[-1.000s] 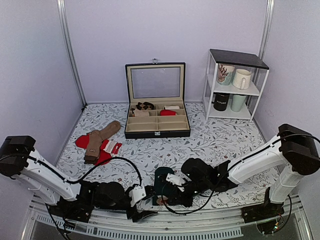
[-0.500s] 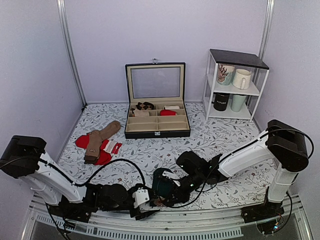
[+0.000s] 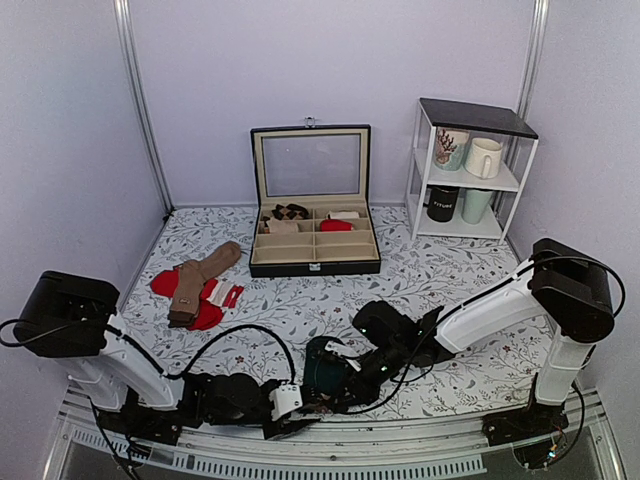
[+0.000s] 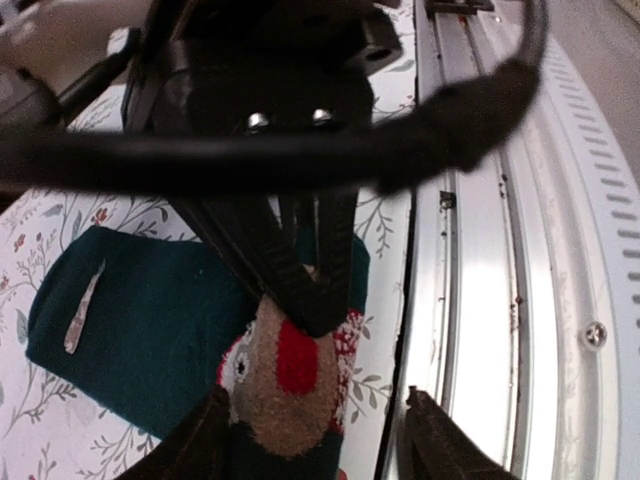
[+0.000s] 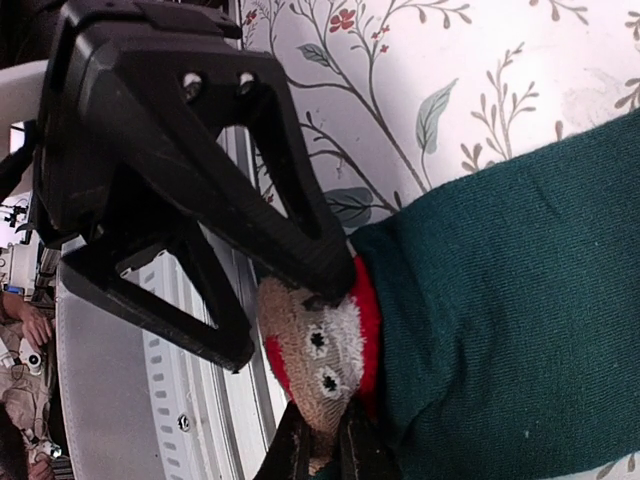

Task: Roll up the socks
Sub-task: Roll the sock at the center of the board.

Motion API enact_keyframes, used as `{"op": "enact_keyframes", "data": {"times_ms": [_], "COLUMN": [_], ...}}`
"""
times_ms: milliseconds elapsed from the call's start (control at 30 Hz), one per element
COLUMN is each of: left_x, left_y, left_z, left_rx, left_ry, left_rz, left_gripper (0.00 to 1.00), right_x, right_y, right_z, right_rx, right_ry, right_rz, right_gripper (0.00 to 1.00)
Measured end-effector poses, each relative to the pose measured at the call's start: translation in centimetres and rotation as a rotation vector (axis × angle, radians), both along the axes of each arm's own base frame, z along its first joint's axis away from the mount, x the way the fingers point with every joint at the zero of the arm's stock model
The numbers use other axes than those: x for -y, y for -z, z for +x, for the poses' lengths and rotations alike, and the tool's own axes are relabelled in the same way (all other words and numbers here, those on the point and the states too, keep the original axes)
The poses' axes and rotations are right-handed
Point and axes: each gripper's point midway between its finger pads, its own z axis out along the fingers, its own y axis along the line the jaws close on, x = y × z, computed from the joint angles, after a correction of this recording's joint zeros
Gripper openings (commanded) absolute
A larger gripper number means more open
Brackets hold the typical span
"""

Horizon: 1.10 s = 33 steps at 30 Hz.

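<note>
The dark teal-green socks (image 3: 321, 366) lie flat at the table's near edge, also seen in the left wrist view (image 4: 150, 320) and the right wrist view (image 5: 520, 300). Their end carries a brown, red and white face patch (image 5: 325, 350). My right gripper (image 5: 322, 452) is shut on that patched end; it also shows in the top view (image 3: 337, 383) and the left wrist view (image 4: 305, 300). My left gripper (image 4: 320, 440) is open, with the patched end (image 4: 290, 380) between its jaws. One of its fingers (image 5: 300, 240) touches the patch. It shows in the top view (image 3: 292, 408).
The metal rail (image 4: 520, 250) of the table's near edge runs right beside the socks. A tan-brown sock (image 3: 200, 275) lies on red socks (image 3: 160, 283) at the left. An open black compartment box (image 3: 314, 262) stands at the back. A white shelf (image 3: 470, 180) with mugs stands back right.
My left gripper has moved down at the socks' end. My right gripper has stayed on that end.
</note>
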Motion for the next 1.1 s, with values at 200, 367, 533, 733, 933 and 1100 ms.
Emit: {"op": "enact_keyframes", "data": {"times_ms": [200,367,533,733,933,1100], "left_x": [0.1,-0.1,-0.8,-0.8,-0.7,-0.4], "left_y": [-0.2,0.1,0.8,1.2,1.1,1.1], "left_z": [0.3,0.2,0.2,0.4,0.3,0.3], "left_rx": [-0.014,-0.041,-0.055,-0.057,-0.062,-0.107], "left_ry": [-0.015,-0.023,-0.033,-0.043,-0.031,-0.026], "left_rz": [-0.020,-0.026,-0.011,-0.009,-0.013,-0.013], "left_gripper": [0.44,0.64,0.48,0.26,0.00,0.00], "right_x": [0.0,0.0,0.0,0.1,0.2,0.2], "right_y": [0.0,0.0,0.0,0.0,0.0,-0.1], "right_z": [-0.1,-0.1,-0.1,-0.1,-0.2,-0.3], "right_rx": [-0.003,-0.005,-0.005,-0.009,-0.020,-0.029], "right_ry": [-0.002,-0.002,-0.002,-0.005,-0.006,-0.001], "right_rz": [-0.001,0.000,0.000,0.001,-0.004,-0.008], "right_gripper": [0.06,0.06,0.06,0.06,0.13,0.26]}}
